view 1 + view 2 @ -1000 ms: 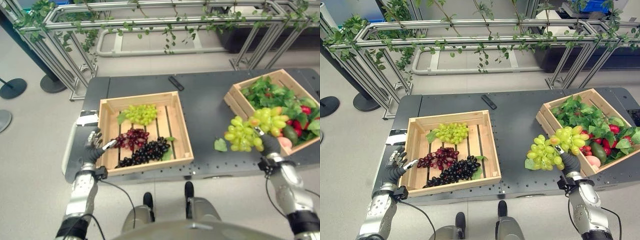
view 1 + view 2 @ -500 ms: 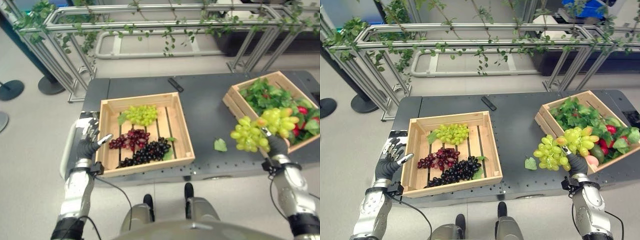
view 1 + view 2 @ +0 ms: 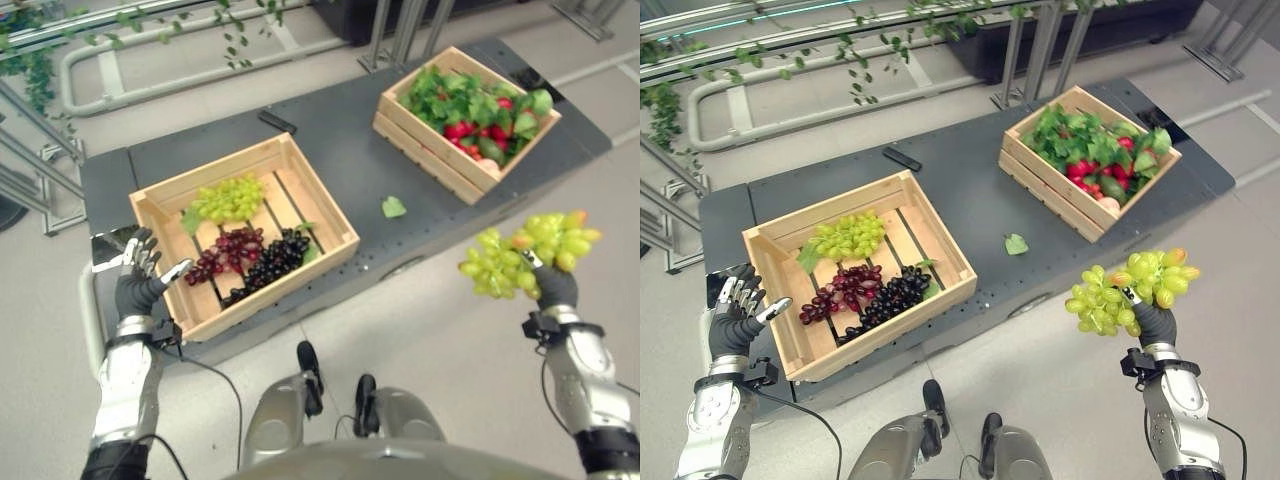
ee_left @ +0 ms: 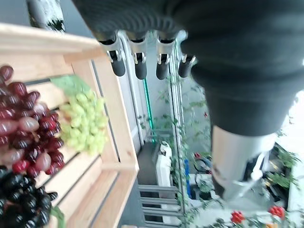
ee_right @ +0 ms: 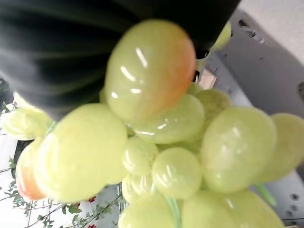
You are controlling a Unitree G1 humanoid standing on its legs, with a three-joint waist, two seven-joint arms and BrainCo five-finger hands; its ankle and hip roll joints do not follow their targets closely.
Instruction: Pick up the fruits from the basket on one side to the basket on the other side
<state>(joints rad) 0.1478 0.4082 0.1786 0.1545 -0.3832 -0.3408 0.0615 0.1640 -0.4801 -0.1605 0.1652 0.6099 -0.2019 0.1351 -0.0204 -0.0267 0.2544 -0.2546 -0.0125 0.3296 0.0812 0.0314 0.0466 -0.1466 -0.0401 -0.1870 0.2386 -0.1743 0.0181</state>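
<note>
The right hand (image 3: 555, 288) is curled round the stem end of a green grape bunch (image 3: 520, 255), which spreads up and toward the robot's left from the fingers, held off the table (image 3: 340, 150) and over the floor. In the right wrist view the grapes (image 5: 180, 142) crowd right against the dark cover, some blushed orange, with a strip of grey table behind them; the fingers themselves are hidden there.

The left hand (image 3: 140, 285) is raised with fingers spread and relaxed, holding nothing, just outside the near left corner of the left crate (image 3: 150, 210). The left wrist view looks past its straight fingers (image 4: 137, 66) to the crate wall and inside: green grapes (image 4: 83, 123), red grapes (image 4: 26, 137) and black grapes (image 4: 19, 199) side by side on the slats.

From the head, the right crate (image 3: 1040, 190) sits at the table's far right, packed with leaves and red fruit, well apart from the held bunch. A loose leaf (image 3: 394, 207) lies on the table between the crates, and a small black bar (image 3: 277, 123) near the far edge.
</note>
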